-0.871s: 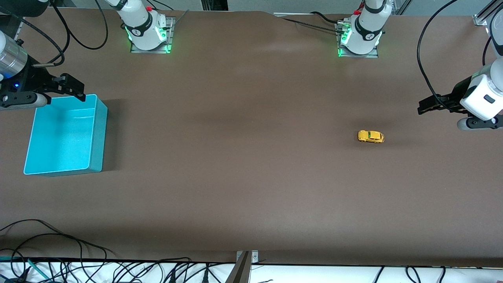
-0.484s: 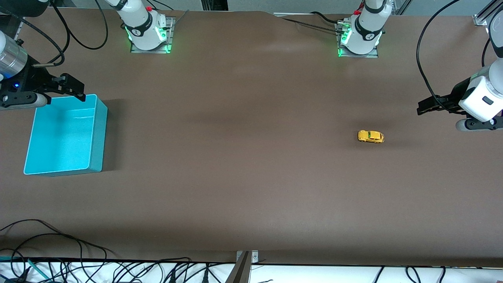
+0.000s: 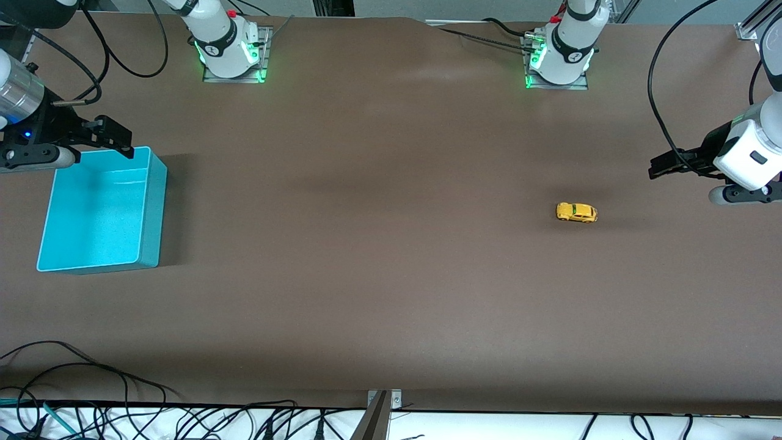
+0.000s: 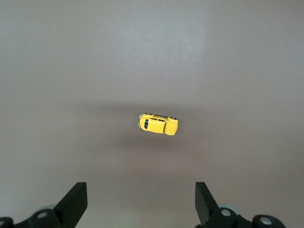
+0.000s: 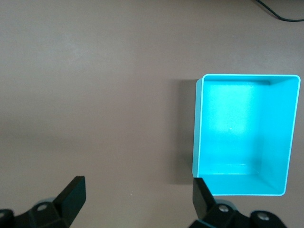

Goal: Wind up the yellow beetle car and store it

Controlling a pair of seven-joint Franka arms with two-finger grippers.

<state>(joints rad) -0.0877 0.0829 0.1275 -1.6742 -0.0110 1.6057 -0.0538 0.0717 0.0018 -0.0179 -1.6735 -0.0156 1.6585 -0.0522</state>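
Almost nothing has shifted since the earlier frames: the left tool (image 3: pixel 660 165) has stayed put at the left arm's end of the bench (image 3: pixel 391 275), and the right tool (image 3: pixel 113 137) has barely drifted; the yellow beetle car (image 3: pixel 577 212) has not budged.

That car sits on its wheels on the bare bench, toward the left arm's end, well apart from the turquoise bin (image 3: pixel 153 208) at the right arm's end. From the left wrist it shows between the spread fingers (image 4: pixel 76 202), untouched. The left tool hovers over open bench near the car, empty. The right tool hangs over the bin's edge, its fingers (image 5: pixel 73 194) likewise spread wide with nothing between them, and that arm seems to be waiting.

What worries me is the car's size and roundness: a pinch slightly off-centre could squirt it away or roll it along the bench, and once wound it may scoot off before reaching the bin.

No brand, label or lettering can be made out anywhere.
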